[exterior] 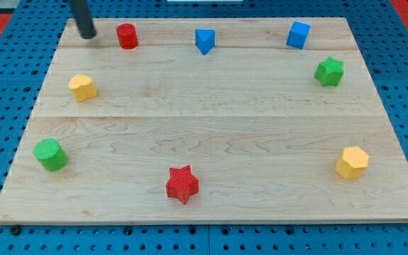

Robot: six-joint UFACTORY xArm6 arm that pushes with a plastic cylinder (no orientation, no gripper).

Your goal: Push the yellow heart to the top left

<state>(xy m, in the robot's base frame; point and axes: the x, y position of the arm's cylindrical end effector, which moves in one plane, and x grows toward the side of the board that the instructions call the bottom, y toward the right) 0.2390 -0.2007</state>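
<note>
The yellow heart (82, 88) lies on the wooden board near the view's left edge, in the upper half. My tip (88, 35) is moving at the board's top left, above the heart and apart from it. The red cylinder (127, 35) stands just right of my tip.
A blue triangle (204, 40) and a blue cube (297, 35) lie along the top. A green star (329, 71) is at the upper right. A yellow hexagon (351, 163) is at the lower right, a red star (182, 184) at the bottom middle, a green cylinder (50, 154) at the lower left.
</note>
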